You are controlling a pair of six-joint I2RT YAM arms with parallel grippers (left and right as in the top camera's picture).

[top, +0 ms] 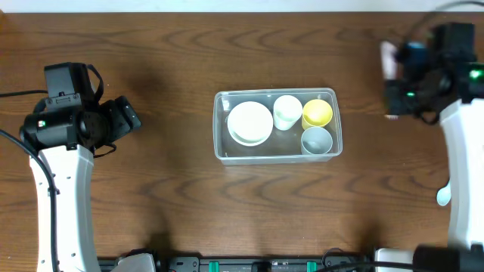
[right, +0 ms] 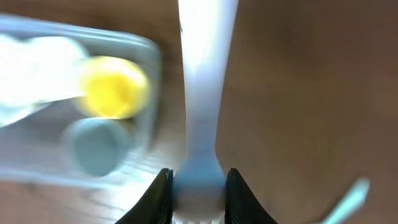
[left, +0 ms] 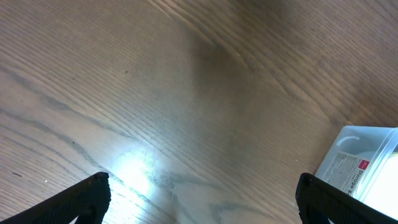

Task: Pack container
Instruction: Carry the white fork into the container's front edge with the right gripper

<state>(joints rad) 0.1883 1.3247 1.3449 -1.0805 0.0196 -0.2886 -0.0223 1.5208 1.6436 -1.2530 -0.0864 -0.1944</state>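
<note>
The clear plastic container (top: 222,125) sits mid-table and holds a white bowl (top: 250,122), a white cup (top: 286,111), a yellow cup (top: 317,113) and a small grey bowl (top: 317,140). Its corner shows in the left wrist view (left: 364,163), and it appears blurred in the right wrist view (right: 37,168). My left gripper (left: 199,199) is open and empty over bare wood, left of the container. My right gripper (right: 198,186) is shut on a white plastic utensil (right: 205,74), off to the container's right at the back of the table (top: 393,72).
A pale blue-white utensil (top: 444,195) lies on the table at the right, beside my right arm; it also shows blurred in the right wrist view (right: 348,198). The table is dark brown wood.
</note>
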